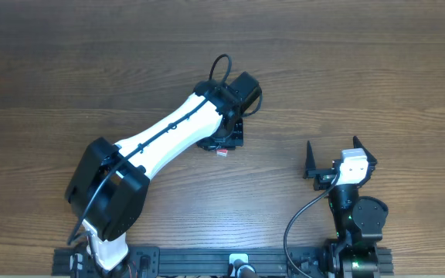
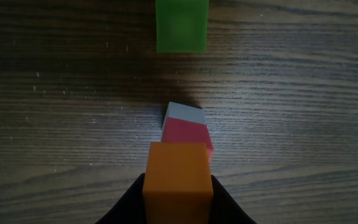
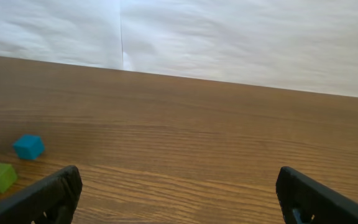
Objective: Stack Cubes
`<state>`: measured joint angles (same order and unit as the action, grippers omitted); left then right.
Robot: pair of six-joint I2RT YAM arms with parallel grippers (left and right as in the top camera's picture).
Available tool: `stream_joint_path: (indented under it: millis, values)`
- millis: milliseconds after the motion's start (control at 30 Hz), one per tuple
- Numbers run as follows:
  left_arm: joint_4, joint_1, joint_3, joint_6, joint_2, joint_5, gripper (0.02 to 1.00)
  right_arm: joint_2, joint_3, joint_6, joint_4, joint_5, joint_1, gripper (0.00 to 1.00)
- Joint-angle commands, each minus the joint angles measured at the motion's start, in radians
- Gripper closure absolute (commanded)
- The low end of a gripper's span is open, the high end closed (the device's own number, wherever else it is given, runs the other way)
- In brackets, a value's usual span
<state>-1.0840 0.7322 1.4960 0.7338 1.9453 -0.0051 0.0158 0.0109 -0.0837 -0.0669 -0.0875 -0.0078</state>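
- Saw a dark wood-grain bench [image 1: 52, 62] under both arms, with a white wall [image 3: 241, 43] behind its far edge.
- Found the left pincer [image 1: 222, 133] out over the bench's middle, clamped on an orange cube [image 2: 178, 177] between its fingers.
- Spotted a red cube [image 2: 187, 140] on the bench just past the orange one and partly hidden by it, with a pale grey face [image 2: 185, 113] on its far side; could not tell whether part of the red cube or of another.
- Noted a green cube [image 2: 181, 25] farther along the same line, well apart from that pincer.
- Found the right pincer [image 1: 333, 148] near the bench's near edge on the right, fingers wide apart over bare wood.
- Saw a blue cube [image 3: 28, 147] near the green one, well away from the right pincer.
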Motion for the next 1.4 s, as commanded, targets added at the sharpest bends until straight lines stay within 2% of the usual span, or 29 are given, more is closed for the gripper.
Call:
stream_joint_path:
  millis: [33,1400]
  values:
    - [-0.002,-0.004,0.024,0.009,0.014,-0.016,0.978,-0.009,-0.006,-0.003,-0.002,0.006,-0.006,0.007]
    - [-0.009,0.016,0.024,0.007,0.015,-0.023,0.978,-0.009,-0.006,-0.003,-0.002,0.006,-0.006,0.007]
